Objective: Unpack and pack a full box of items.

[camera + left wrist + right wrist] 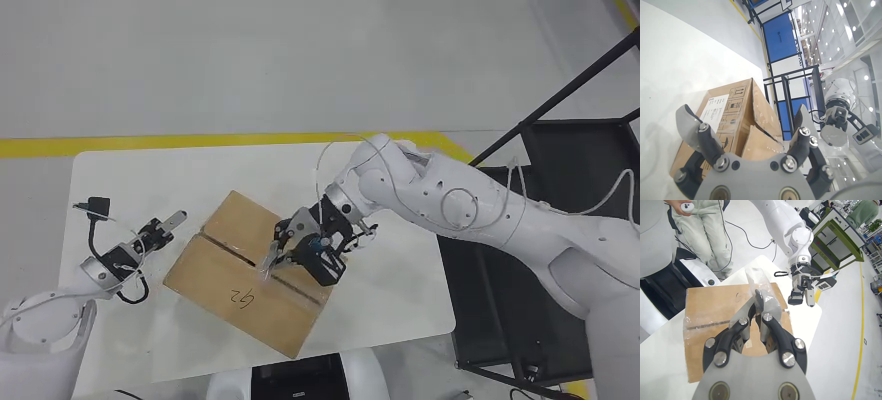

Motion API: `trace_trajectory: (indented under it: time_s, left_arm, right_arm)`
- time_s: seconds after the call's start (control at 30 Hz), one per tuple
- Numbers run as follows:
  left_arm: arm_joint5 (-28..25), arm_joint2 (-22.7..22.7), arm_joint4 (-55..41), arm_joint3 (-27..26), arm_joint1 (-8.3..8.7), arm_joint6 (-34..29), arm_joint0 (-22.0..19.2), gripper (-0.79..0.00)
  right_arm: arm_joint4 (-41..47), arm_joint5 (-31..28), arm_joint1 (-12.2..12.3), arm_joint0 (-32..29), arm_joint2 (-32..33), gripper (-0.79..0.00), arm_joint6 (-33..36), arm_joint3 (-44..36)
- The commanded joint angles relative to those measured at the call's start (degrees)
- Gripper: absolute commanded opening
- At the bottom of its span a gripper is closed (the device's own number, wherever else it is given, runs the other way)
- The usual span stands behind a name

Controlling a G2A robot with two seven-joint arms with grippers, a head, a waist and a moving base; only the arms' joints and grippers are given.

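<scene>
likely unsealing: right end effector (759, 300) pinches clear tape (755, 275) above the box (715, 302); left end effector (743, 111) spread; next, pull it free.

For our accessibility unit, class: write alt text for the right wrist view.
The right tool is shut on a strip of clear tape raised over the cardboard box on the white table. The left tool hangs open off the box's left side.

One cardboard box (240, 285), one white table (385, 290), one clear tape strip (757, 279), two grippers (left gripper (176, 219), right gripper (758, 300)).
</scene>
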Motion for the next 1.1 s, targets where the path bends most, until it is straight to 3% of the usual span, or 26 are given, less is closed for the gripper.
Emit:
trace_trajectory:
  time_s: [0.0,0.5,1.07]
  left_arm:
    - [-0.1,-0.4,-0.1,0.0,0.03,0.0,0.5,0.000]
    - [0.1,-2.0,0.0,-1.1,0.09,0.1,2.5,0.000]
    - [0.5,-2.7,0.3,-1.9,0.07,0.0,3.8,0.000]
  right_arm:
    - [0.2,-0.8,-1.9,-0.4,0.0,-0.785,0.9,2.3]
    - [1.1,-2.5,-12.0,-1.2,0.0,-0.785,6.6,14.6]
    - [3.6,-3.1,-18.7,-3.1,0.7,-0.785,17.6,22.4]
